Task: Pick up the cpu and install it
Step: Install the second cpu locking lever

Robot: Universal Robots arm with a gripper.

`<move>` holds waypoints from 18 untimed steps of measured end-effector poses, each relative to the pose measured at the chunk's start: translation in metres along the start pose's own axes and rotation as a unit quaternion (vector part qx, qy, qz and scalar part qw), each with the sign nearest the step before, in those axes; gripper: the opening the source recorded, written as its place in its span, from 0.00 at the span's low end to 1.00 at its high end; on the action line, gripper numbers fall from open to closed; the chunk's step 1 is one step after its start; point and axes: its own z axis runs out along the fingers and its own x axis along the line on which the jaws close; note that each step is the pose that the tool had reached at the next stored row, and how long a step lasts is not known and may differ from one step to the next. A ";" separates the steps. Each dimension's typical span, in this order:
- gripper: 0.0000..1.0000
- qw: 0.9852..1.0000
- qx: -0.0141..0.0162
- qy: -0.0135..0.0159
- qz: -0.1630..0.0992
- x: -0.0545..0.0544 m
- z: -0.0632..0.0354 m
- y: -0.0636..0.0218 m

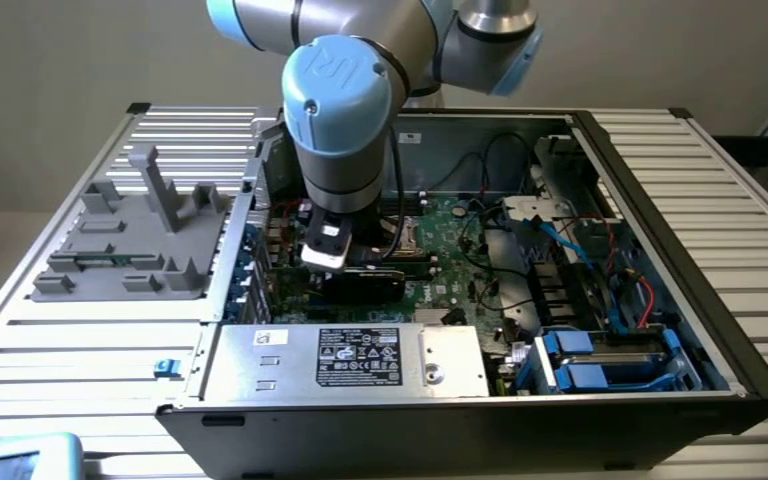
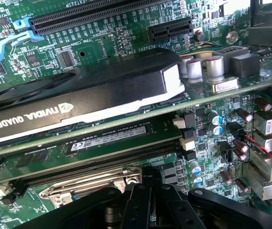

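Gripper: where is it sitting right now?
Inside the open computer case, toward the exterior view's left, behind the power supply box. In the wrist view the gripper hangs just over the motherboard beside the metal socket frame and graphics card.

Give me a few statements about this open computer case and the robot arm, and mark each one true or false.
1. The gripper is down inside the open computer case. True.
2. The graphics card lies out on the grey tray. False: it stands in a slot on the motherboard.
3. The gripper is shut. True.
4. The power supply box sits at the far end of the case in the exterior view. False: it is at the near edge.
5. The grey tray is on the exterior view's left of the case. True.
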 end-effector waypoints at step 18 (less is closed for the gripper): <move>0.11 1.000 0.001 0.003 -0.001 0.001 -0.0011 0.0039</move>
